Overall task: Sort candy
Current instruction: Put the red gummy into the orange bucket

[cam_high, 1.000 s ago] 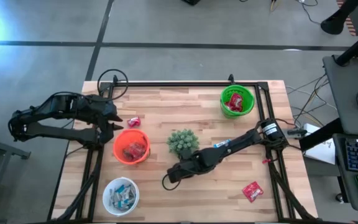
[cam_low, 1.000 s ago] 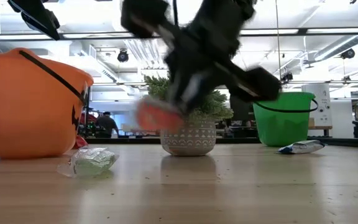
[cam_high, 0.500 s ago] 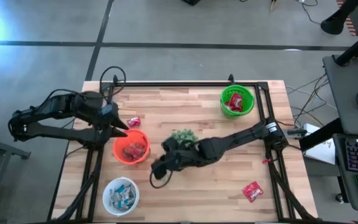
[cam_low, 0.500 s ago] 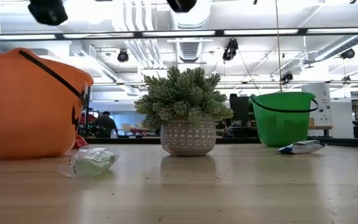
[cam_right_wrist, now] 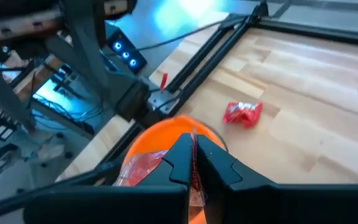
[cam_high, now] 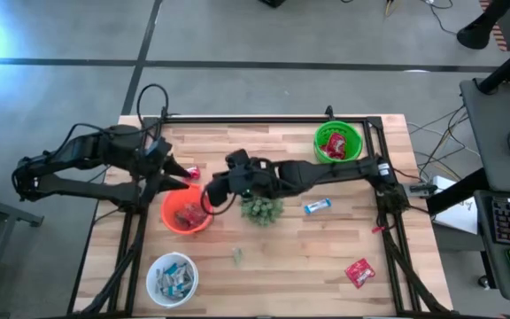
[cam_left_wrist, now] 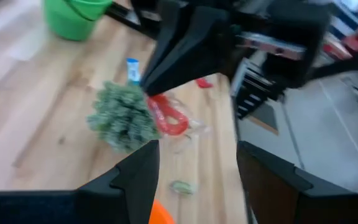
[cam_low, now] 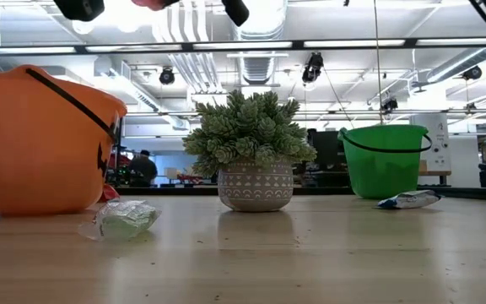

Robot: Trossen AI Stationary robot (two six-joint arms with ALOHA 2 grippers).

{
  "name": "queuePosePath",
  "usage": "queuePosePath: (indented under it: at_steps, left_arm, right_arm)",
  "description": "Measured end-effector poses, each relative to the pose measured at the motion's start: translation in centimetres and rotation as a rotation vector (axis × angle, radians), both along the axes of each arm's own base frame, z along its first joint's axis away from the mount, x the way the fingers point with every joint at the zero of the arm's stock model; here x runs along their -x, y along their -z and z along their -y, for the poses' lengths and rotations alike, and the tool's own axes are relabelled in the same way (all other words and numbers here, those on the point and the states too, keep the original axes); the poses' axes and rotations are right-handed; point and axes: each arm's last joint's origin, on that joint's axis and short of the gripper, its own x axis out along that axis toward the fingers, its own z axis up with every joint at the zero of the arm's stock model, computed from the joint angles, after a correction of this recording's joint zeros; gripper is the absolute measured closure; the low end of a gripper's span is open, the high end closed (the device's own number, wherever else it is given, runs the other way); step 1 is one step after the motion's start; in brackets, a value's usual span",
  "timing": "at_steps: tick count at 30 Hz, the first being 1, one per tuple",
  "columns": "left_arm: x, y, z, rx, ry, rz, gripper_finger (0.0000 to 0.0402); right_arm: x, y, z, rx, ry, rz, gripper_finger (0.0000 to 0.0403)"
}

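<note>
My right gripper (cam_high: pixel 205 193) reaches from the table's right, past the potted plant (cam_high: pixel 262 208). It hangs over the right rim of the orange bowl (cam_high: pixel 187 213) and is shut on a red candy in clear wrap (cam_left_wrist: pixel 166 118). My left gripper (cam_left_wrist: pixel 197 163) stands open and holds nothing, above the table just left of that bowl. Red packets fill the orange bowl and the green bowl (cam_high: pixel 337 143). On the wood lie a red packet (cam_high: pixel 190 173), another red packet (cam_high: pixel 359 272), a blue-and-white bar (cam_high: pixel 317 206) and a small green piece (cam_high: pixel 236 257). My right gripper pinches the red candy's upper end (cam_right_wrist: pixel 194 180) between its two fingers. The fingers slant downward, coming from the table's right. The candy hangs below the fingertips (cam_left_wrist: pixel 149 84), clear of the table, with loose clear wrap trailing beside it.
A white bowl (cam_high: pixel 173 277) with blue-and-white bars stands at the near left. The plant sits mid-table, close under my right arm. A black frame (cam_high: pixel 264 119) rims the table. Bare wood lies between the plant and the near edge.
My right gripper has risen from the table in front of the plant. It has swung toward the far left until it hangs over the orange bowl, rolling as it went. The red candy has been lifted clear of the table with it. My left gripper has tipped upward.
</note>
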Motion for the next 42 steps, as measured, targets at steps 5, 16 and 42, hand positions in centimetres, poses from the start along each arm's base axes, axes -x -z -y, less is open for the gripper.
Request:
queuePosePath:
  at_steps: [5, 16, 42]
  left_arm:
    - [-0.7, 0.3, -0.3, -0.012, -0.081, -0.036, 0.0205]
    - [-2.5, 1.0, -0.4, 0.001, -0.041, -0.083, 0.0205]
    - [-4.2, -0.1, -0.6, -0.117, 0.037, 0.003, 0.0266]
  right_arm:
    - [-0.2, -0.4, 1.4, 0.019, 0.013, 0.012, 0.0394]
    - [-0.2, -0.9, 2.3, 0.038, 0.022, 0.029, 0.0394]
    - [-0.6, -1.7, 1.5, 0.043, -0.006, 0.116, 0.0394]
